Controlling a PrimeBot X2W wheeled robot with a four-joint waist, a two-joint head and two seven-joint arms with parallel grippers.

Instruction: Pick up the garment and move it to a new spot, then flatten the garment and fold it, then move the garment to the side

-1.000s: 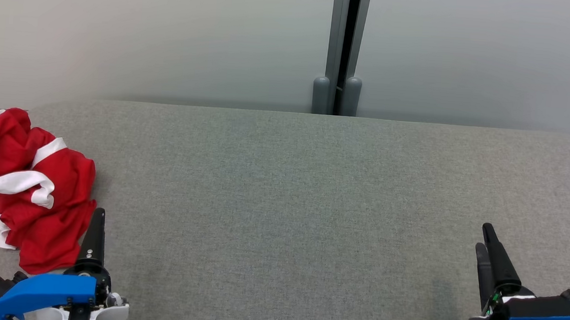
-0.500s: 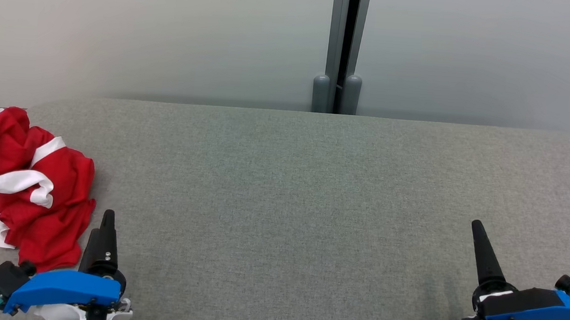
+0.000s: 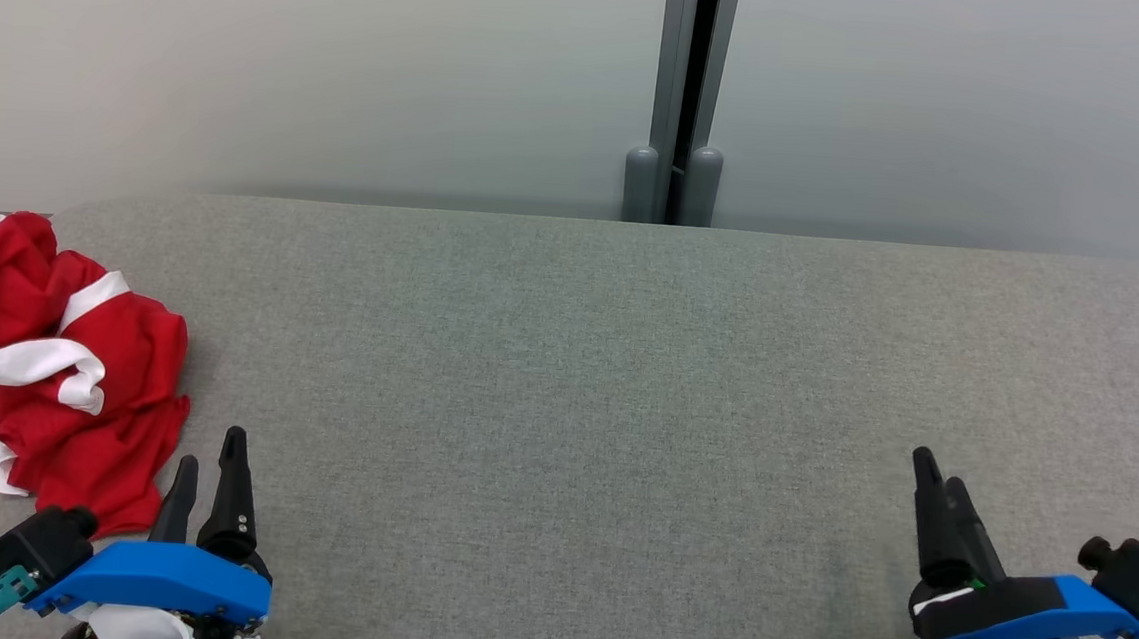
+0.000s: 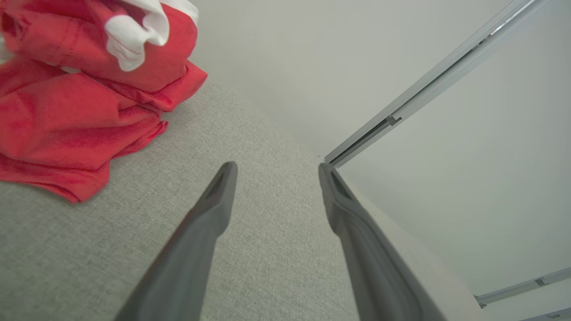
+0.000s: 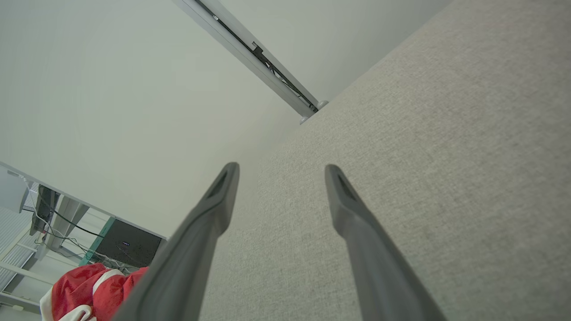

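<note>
Crumpled red-and-white garment (image 3: 55,369), table's left

You find the garment (image 3: 54,374) heaped on the table (image 3: 575,380), at its left edge. Left gripper (image 3: 211,449) over the table's near-left corner, just beside the garment. Right gripper (image 3: 939,470) over its near-right corner. Post (image 3: 680,97) behind the table's far edge.

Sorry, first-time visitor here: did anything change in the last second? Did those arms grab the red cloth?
Nothing was grabbed. The left gripper turned at the wrist and eased slightly right, away from the garment; the right gripper drifted a little inward, to the left. Both stayed open and empty. The garment stayed crumpled at the left end of the table.
</note>
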